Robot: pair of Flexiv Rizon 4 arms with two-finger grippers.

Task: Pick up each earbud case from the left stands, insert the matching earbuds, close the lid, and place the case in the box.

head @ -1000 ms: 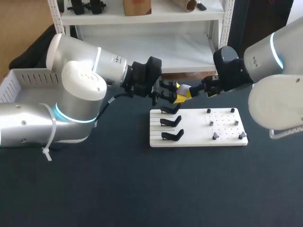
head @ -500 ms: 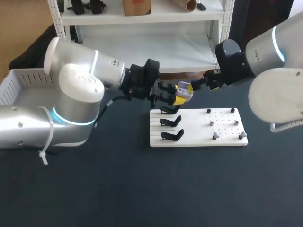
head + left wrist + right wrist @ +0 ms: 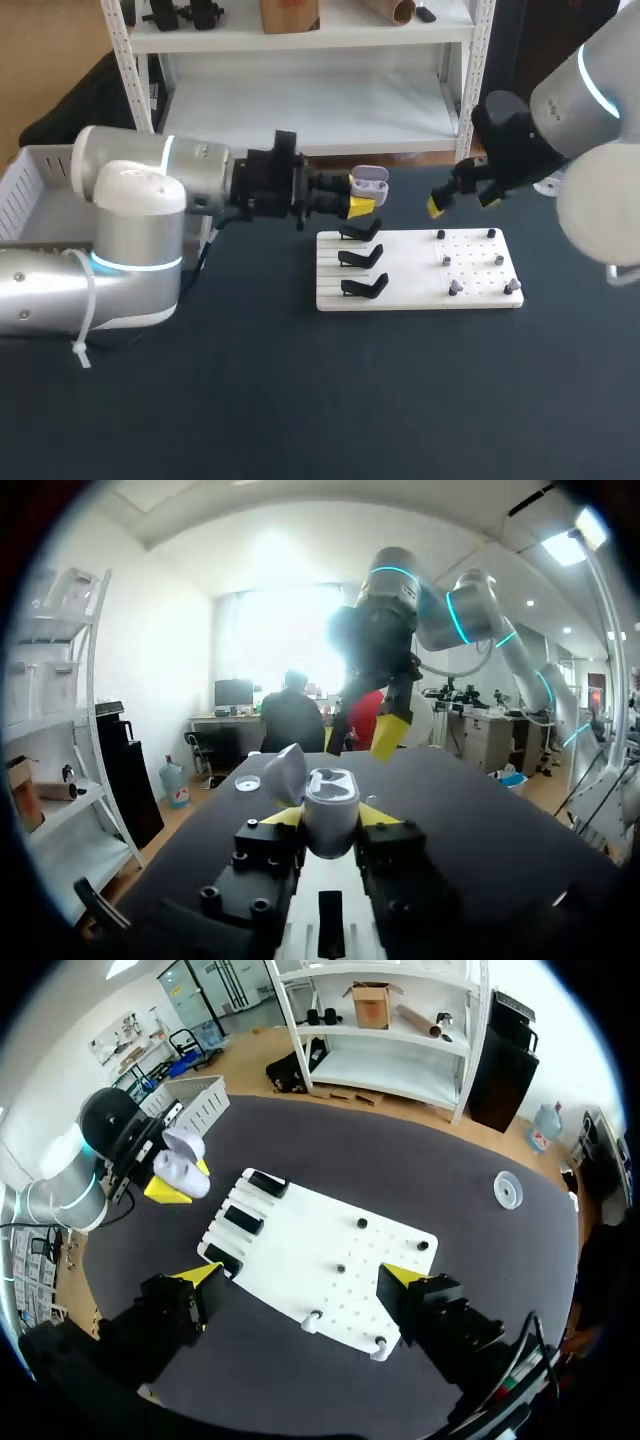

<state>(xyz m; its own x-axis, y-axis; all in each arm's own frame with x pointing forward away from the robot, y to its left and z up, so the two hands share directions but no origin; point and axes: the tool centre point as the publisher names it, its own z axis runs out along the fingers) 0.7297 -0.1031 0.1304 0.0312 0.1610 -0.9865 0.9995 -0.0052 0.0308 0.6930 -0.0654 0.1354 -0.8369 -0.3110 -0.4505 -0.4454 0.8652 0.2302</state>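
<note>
The left gripper (image 3: 358,196) is clamped on a small pale lilac plastic earbud case (image 3: 369,180). Its yellow tips press the case's body from both sides and hold it in the air, just beyond the far edge of the flat white board (image 3: 405,270). The case's hinged lid (image 3: 288,774) stands open, tipped to one side. Whether earbuds already sit in its recess is too small to tell.

The right gripper (image 3: 462,200) is spread wide and carries nothing. It hangs above the pegged half of the board, well apart from the case.

The three black angled stands (image 3: 361,259) on the board's left half hold no case. On the other half, two small pale earbuds (image 3: 454,288) sit on the near pegs, while the far pegs look like bare dark studs.

I judge that the insertion step is in hand. If the case lacks its buds, the next move calls for the right gripper to come down squarely over one tiny earbud, narrow on it and carry it to the open recess. The left arm would have to keep the case steady with its mouth facing up. If the buds are already in, the lid needs pressing shut.

The white slotted plastic box (image 3: 38,165) waits at the table's left, and the left arm hides most of its inside. No case shows in the visible part.
</note>
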